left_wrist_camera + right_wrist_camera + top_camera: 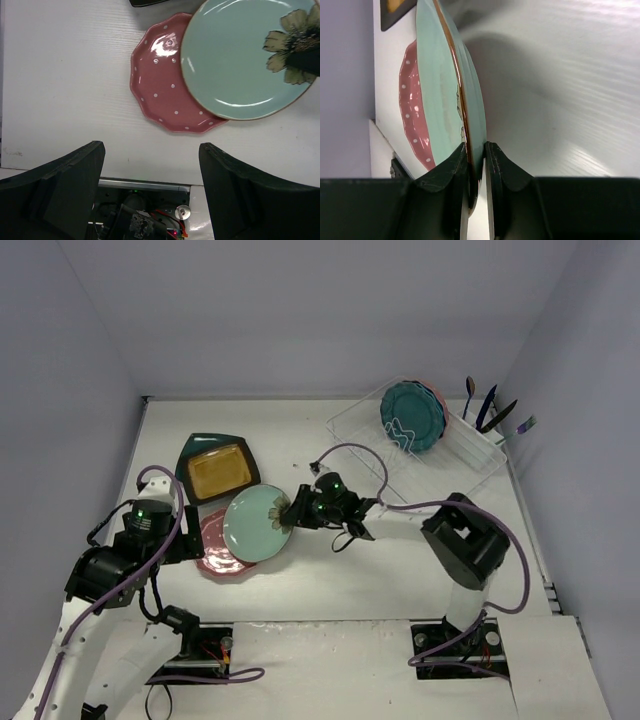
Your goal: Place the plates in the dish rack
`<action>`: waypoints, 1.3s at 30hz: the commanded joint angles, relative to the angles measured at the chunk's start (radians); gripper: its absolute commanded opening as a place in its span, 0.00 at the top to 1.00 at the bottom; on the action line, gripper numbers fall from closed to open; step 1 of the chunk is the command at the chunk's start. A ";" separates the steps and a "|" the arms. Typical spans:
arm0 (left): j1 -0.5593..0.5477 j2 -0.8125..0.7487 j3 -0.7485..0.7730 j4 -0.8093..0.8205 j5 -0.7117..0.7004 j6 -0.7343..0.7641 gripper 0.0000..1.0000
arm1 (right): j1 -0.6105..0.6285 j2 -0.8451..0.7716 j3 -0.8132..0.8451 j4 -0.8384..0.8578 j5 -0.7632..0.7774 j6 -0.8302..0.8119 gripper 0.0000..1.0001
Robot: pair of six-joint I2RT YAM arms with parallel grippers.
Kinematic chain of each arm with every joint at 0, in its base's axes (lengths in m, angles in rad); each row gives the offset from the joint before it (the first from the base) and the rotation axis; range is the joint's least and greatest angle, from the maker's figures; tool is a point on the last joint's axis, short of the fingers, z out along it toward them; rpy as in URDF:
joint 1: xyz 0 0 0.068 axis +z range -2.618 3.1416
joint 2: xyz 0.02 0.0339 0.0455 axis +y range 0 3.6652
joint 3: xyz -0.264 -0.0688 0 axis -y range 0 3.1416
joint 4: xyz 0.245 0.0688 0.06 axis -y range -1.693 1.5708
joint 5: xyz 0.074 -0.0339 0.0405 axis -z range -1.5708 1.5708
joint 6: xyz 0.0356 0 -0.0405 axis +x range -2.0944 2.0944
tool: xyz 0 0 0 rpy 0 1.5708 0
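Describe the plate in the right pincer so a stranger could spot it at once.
Look left of centre on the white table, where the right pincer reaches. It grips a tilted mint plate by its rim, over a pink dotted plate. Only it carries a flower print.

The left arm [105, 575] and right arm [465, 545] are showing white link shells with black joint housings. Lavender cables [165, 540] are looping along both. Green LEDs [140, 510] are glowing at each wrist. The left gripper [151, 146] is presenting black wedge-shaped fingers [60, 185].
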 commanded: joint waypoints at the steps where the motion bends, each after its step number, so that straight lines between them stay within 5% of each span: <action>1: -0.001 0.024 0.036 0.036 0.009 -0.015 0.24 | -0.045 -0.188 0.052 -0.071 0.001 -0.104 1.00; 8: -0.003 0.054 0.034 0.071 0.028 -0.012 0.24 | -0.135 -0.384 0.242 -0.391 0.045 -0.385 1.00; 13: -0.003 0.061 0.036 0.084 0.029 -0.007 0.24 | -0.198 -0.473 0.390 -0.561 0.245 -0.711 1.00; 18: -0.003 0.070 0.026 0.088 0.026 -0.004 0.24 | -0.295 -0.524 0.468 -0.565 0.388 -1.081 1.00; 24: -0.003 0.083 0.023 0.099 0.023 -0.001 0.24 | -0.445 -0.498 0.497 -0.479 0.350 -1.360 1.00; 39: -0.003 0.127 0.002 0.143 0.013 0.000 0.24 | -0.680 -0.309 0.626 -0.425 0.156 -1.611 1.00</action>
